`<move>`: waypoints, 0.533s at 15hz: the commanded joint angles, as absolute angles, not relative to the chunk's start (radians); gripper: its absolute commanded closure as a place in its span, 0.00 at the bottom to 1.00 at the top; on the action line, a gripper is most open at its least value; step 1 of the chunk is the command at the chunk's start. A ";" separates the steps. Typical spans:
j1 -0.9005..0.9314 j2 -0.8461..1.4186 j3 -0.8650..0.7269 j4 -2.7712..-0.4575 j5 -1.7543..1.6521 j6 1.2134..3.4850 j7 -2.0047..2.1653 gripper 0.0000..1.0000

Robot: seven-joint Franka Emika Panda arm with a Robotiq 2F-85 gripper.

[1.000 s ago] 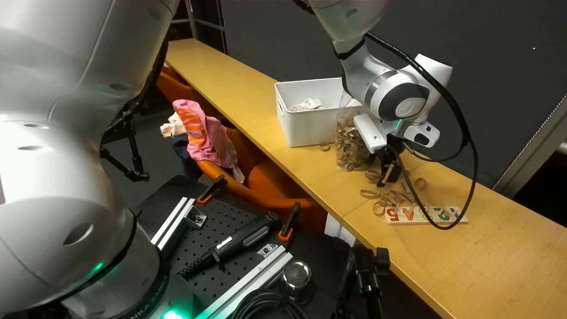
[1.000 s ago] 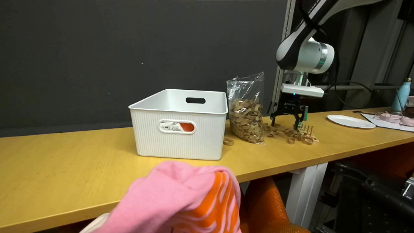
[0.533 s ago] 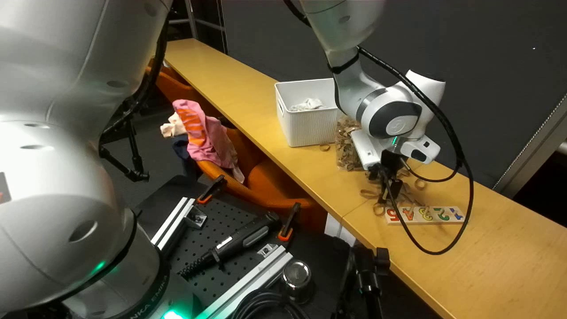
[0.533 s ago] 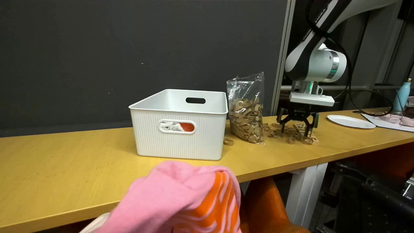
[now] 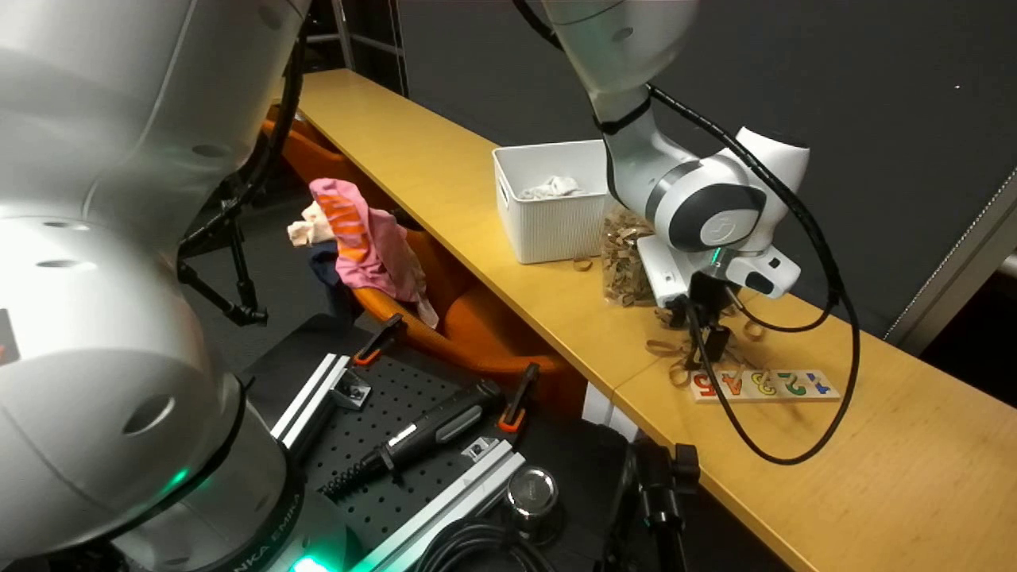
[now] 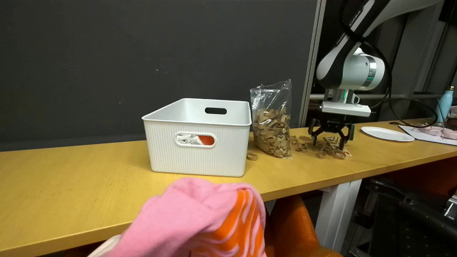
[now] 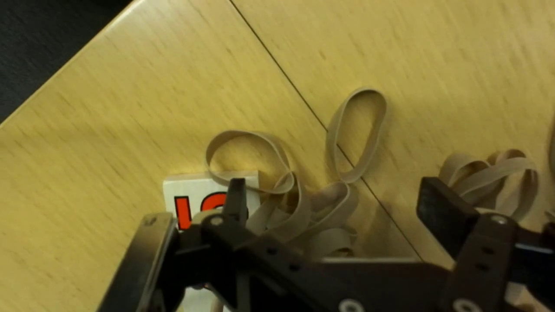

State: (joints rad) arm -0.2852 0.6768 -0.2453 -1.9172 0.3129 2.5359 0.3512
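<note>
Hand (image 6: pixel 327 145) is spread wide, nothing in it, low over loose rubber bands (image 7: pixel 299 221) on the surface (image 7: pixel 121 143), right beside the number board (image 5: pixel 765 386). Looks like lining up to me; grabbing a band would call for a careful squeeze.
</note>
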 commanded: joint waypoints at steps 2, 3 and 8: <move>-0.279 0.709 -0.253 -1.877 0.302 2.526 0.382 0.00; -0.280 0.715 -0.254 -1.870 0.303 2.529 0.384 0.00; -0.291 0.734 -0.256 -1.835 0.304 2.514 0.389 0.00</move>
